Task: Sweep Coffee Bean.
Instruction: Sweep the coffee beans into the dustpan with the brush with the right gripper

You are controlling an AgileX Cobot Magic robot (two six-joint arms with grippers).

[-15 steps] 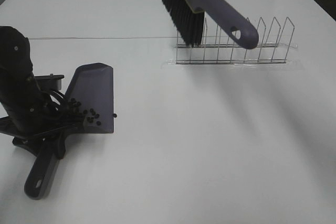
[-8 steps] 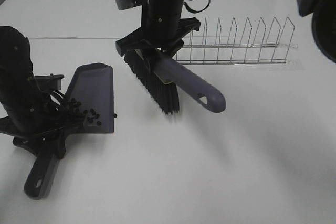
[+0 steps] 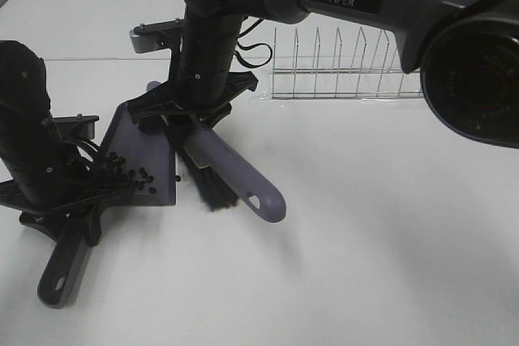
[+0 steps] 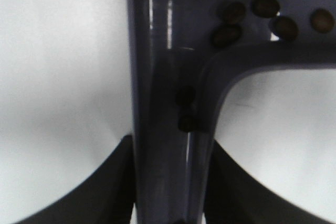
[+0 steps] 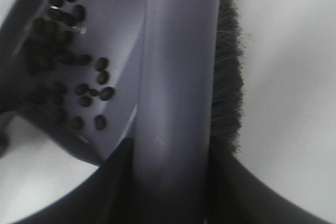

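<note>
Table (image 3: 365, 265): white, filling your whole high view.
Wire rack (image 3: 349, 62): at the far side, right of centre.
Right gripper (image 3: 193, 123): your arm reaches across to the left, jaws clamped around the brush handle.
Left gripper (image 3: 77, 200): jaws clenched on the dustpan handle.
Dustpan (image 3: 150, 131): grey-purple, lying on the table at your left.
Brush (image 3: 243, 188): black bristles pointing down, just beside the pan's open edge.
Coffee beans (image 3: 130, 176): a small dark cluster inside the pan, near its handle end.
</note>
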